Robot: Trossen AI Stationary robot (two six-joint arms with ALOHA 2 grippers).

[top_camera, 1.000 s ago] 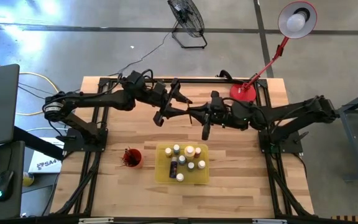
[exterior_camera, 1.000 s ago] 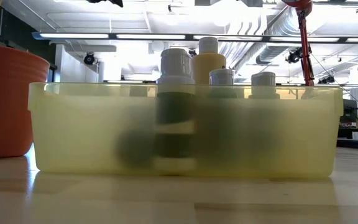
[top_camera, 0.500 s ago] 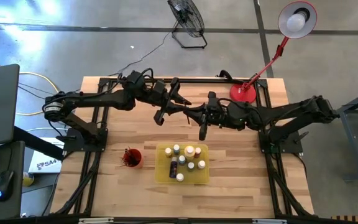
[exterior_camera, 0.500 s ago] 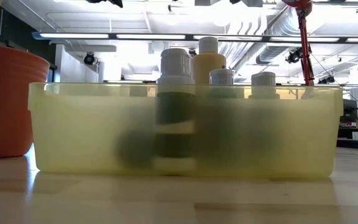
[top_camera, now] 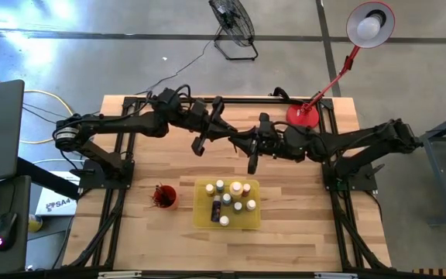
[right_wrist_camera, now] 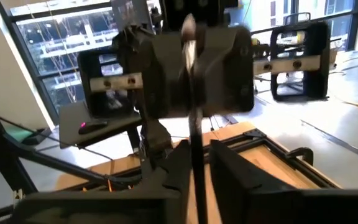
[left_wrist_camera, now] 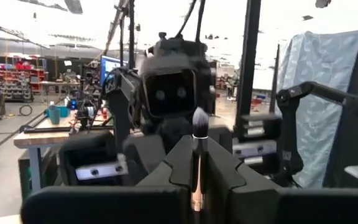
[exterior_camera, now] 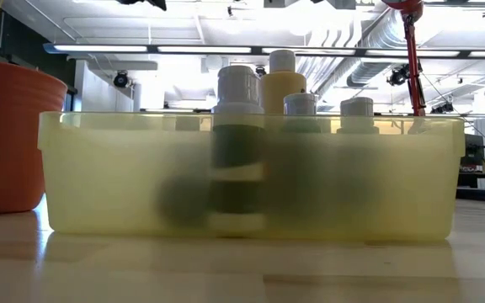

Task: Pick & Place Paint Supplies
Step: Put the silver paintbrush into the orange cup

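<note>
Paintbrush (left_wrist_camera: 197, 163) held mid-air above the counter (top_camera: 300, 225), behind the yellow tray (top_camera: 201, 218). Left tool (left_wrist_camera: 194, 177) clamped on its handle; right tool (right_wrist_camera: 194, 163) flanks the same shaft, grip uncertain. Thin, light, stiff, likely slick; take mid-handle, spare the soft bristles.

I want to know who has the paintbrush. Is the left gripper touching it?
Touching. In the left wrist view the left gripper has its fingers closed on the paintbrush, bristles poking up between them.
</note>
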